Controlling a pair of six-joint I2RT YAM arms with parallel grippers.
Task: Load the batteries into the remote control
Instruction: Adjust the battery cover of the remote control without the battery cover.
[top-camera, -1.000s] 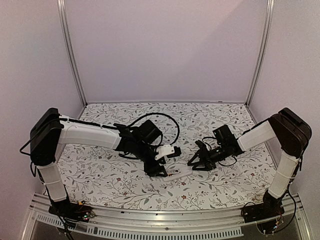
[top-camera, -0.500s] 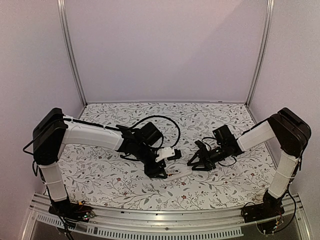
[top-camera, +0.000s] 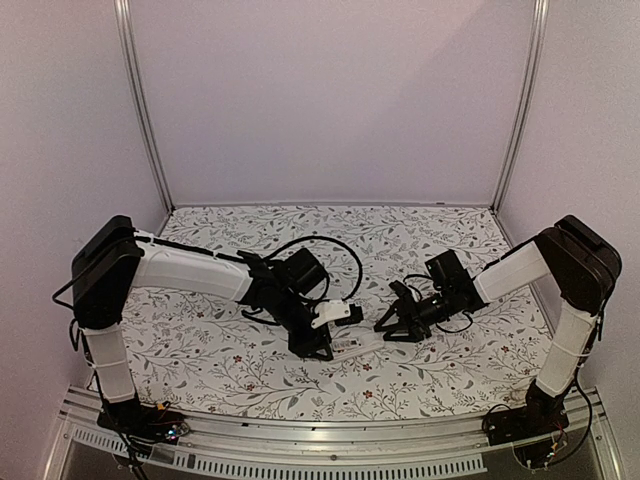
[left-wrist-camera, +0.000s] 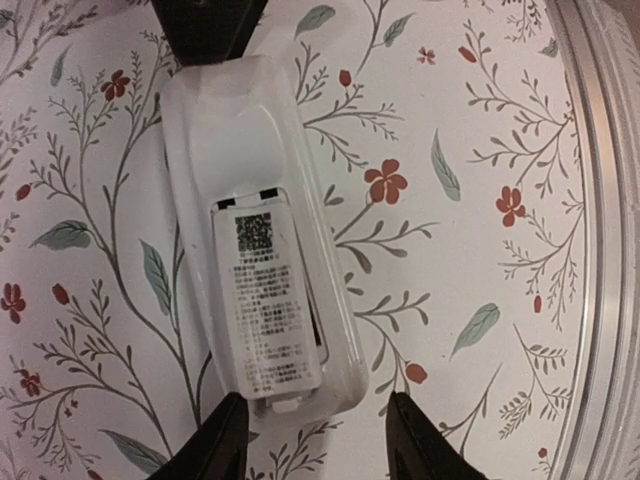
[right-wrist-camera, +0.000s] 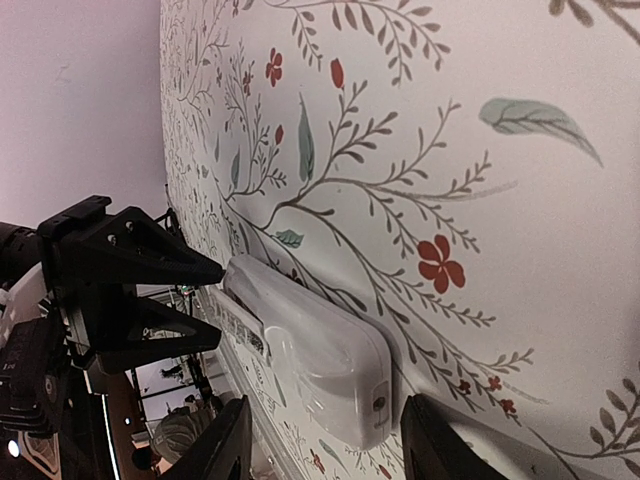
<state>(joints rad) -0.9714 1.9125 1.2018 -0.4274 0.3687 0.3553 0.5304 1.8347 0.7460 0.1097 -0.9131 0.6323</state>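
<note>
The remote control (left-wrist-camera: 250, 170) lies back up on the flowered cloth, its labelled battery cover (left-wrist-camera: 265, 300) on it with a dark gap along one edge. In the top view the remote (top-camera: 360, 346) lies between both grippers. My left gripper (left-wrist-camera: 312, 435) is open, its fingertips either side of the remote's cover end, apart from it. My right gripper (right-wrist-camera: 335, 440) is open at the remote's other end (right-wrist-camera: 330, 370), fingers either side. The left gripper (top-camera: 322, 345) and right gripper (top-camera: 385, 328) face each other. The batteries are out of view.
The flowered cloth (top-camera: 230, 360) covers the table up to a metal rail (top-camera: 320, 435) along the near edge, also at the right of the left wrist view (left-wrist-camera: 600, 200). Pale walls enclose the back and sides.
My left arm has shifted slightly down and right, bringing its gripper closer to the remote's end. The right arm and the remote have not moved.
</note>
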